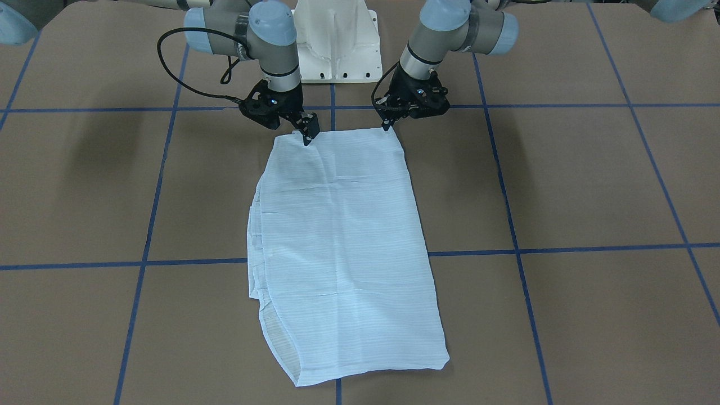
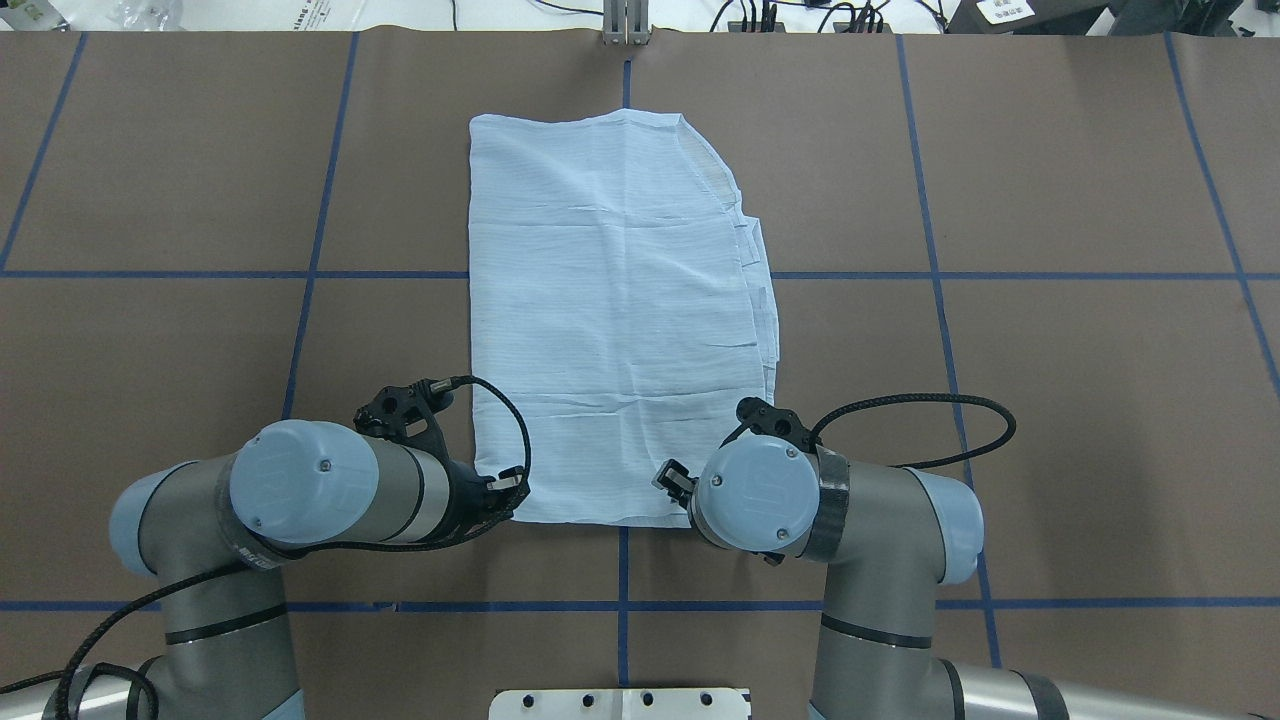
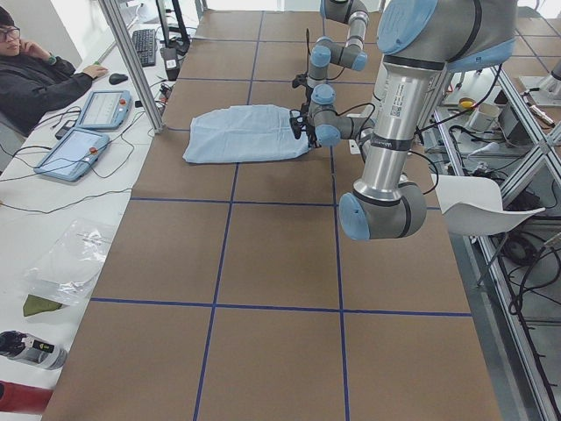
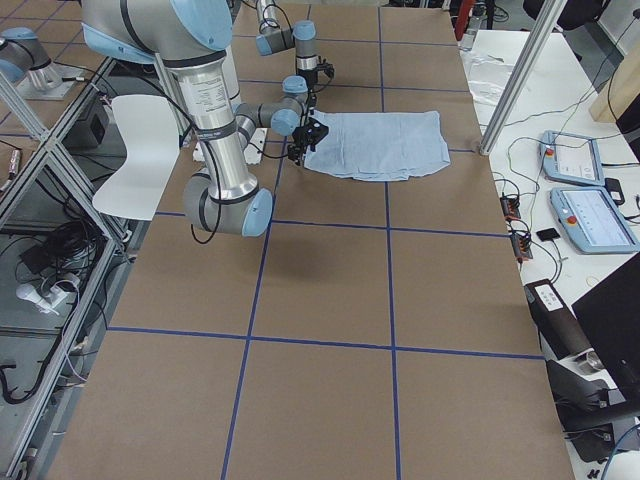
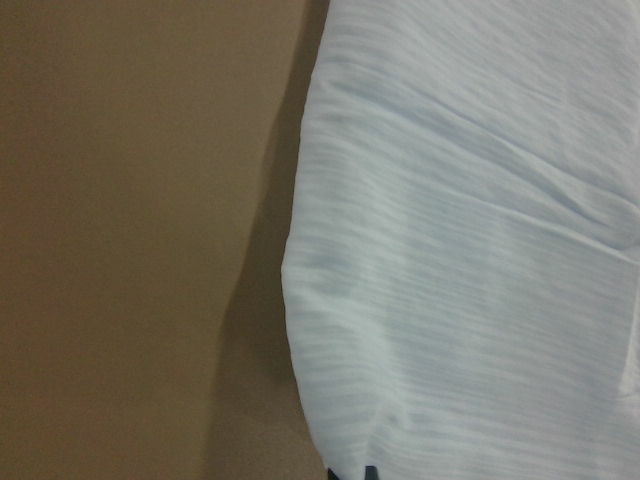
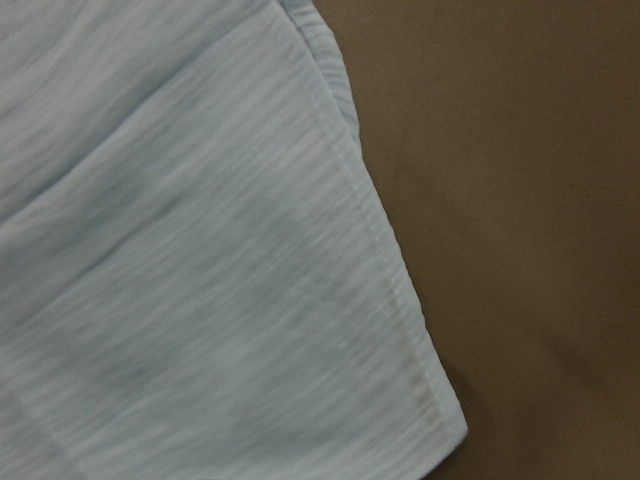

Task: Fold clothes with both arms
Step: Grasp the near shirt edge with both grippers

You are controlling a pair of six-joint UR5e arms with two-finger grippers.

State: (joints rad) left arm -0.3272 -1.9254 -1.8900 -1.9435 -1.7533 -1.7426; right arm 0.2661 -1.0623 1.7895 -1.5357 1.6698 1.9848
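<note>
The light-blue shirt (image 1: 343, 236) lies flat on the brown worktop (image 1: 579, 180). It is folded into a long shape that runs from the robot's side out to the far side, and some layers peek out along the edge on the robot's right. The right tool (image 1: 308, 135) is down at the near corner of the shirt on the robot's right and the left tool (image 1: 387, 125) is down at the other near corner, and the left tool is pinching the cloth, but I cannot tell if the right tool is pinching the cloth or spread apart.
</note>
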